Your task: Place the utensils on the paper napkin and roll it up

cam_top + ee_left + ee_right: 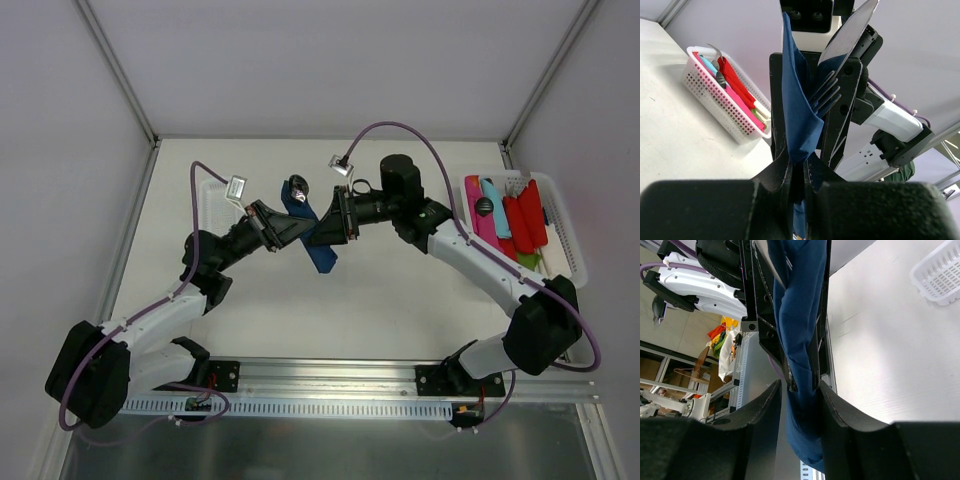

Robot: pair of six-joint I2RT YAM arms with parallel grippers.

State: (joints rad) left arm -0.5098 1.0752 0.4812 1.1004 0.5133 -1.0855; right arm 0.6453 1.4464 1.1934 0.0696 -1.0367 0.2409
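left claw (797,172): clenched on the napkin's middle, cloth pinched flat between its jaws
napkin (799,112): navy, bunched into a loose roll, held in the air between both claws, off the table
right claw (801,390): faces the left one, jaws standing apart on either side of the roll; whether they press it i cannot tell
utensils (837,50): fork (826,95) and knife (855,25) poke out of the folds beside one right jaw; a spoon (297,186) bowl shows at the roll's far end in the top view
why held so: one claw likely anchors the middle so the other can shift its hold and wind the cloth tighter
table (400,300): white, beneath the roll, not touching it
basket (565,225): at the table's right edge, well apart from the work
plastic pieces (515,220): red, pink and turquoise, lying in the basket
stage: cutlery looks wrapped, but the roll is slack and not yet neat
risk: cutlery could slide out of an open end if both holds slacken together
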